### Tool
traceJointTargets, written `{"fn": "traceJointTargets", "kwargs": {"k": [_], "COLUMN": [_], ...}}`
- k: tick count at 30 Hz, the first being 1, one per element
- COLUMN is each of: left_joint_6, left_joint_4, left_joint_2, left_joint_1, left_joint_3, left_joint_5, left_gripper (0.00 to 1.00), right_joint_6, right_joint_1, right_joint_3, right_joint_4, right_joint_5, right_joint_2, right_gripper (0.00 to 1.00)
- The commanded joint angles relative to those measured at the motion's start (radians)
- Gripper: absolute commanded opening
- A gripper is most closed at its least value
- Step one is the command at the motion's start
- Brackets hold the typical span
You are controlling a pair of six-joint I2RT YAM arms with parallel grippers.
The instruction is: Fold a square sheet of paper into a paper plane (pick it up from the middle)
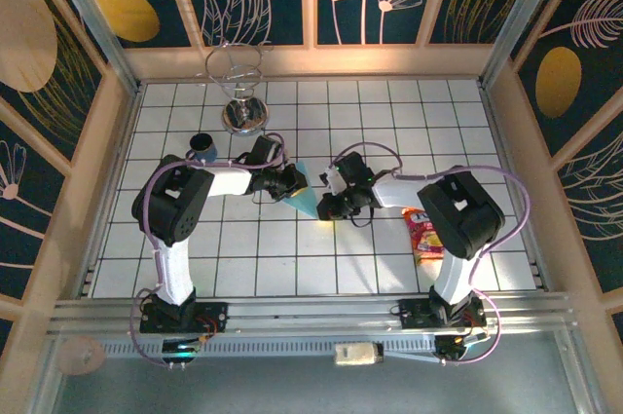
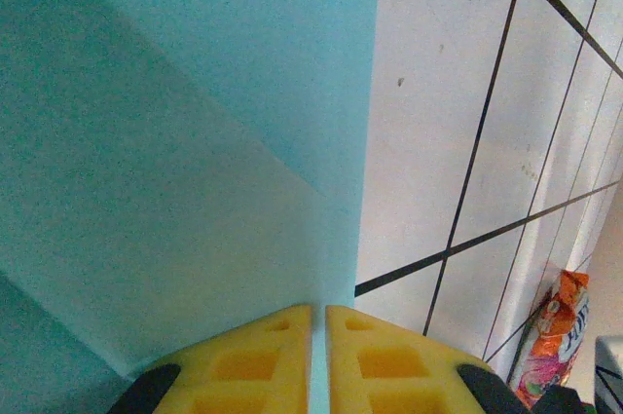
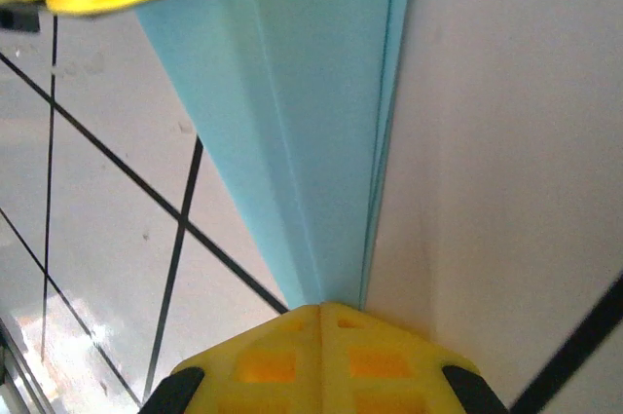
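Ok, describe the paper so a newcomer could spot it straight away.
Start at the white tiled table and go to its centre, where the two arms meet. The folded paper is at both arms' jaws: a light-blue pointed wedge, unlike the orange-red snack packet to the right.

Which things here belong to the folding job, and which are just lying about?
In the job: paper plane; left claw and right claw, only the right one shut.
Lying about: snack packet; wire stand; dark cup.
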Motion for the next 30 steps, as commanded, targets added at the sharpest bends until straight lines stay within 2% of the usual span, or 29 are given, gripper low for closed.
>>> {"fn": "traceJointTargets", "kwargs": {"k": [1, 8, 14, 23, 30], "left_joint_6": [0.023, 0.028, 0.027, 0.027, 0.077], "left_joint_4": [-0.139, -0.124, -0.107, -0.093, -0.078], "left_joint_2": [0.099, 0.084, 0.065, 0.05, 0.004], "left_joint_1": [0.014, 0.014, 0.013, 0.013, 0.015], "left_joint_3": [-0.043, -0.012, -0.013, -0.016, 0.014], "left_joint_5": [-0.182, -0.148, -0.121, -0.096, -0.063], "left_gripper": [0.13, 0.13, 0.13, 0.13, 0.13], "right_joint_6": [0.0, 0.064, 0.169, 0.14, 0.118], "right_joint_1": [0.013, 0.001, 0.001, 0.007, 0.009], "right_joint_3": [-0.066, -0.009, 0.044, 0.138, 0.117], "right_joint_4": [-0.143, -0.037, 0.088, 0.06, -0.004], "right_joint_5": [0.005, 0.038, 0.032, 0.037, 0.087], "right_joint_2": [-0.046, -0.148, -0.059, 0.079, 0.115], "right_gripper": [0.0, 0.0, 0.0, 0.0, 0.0]}}
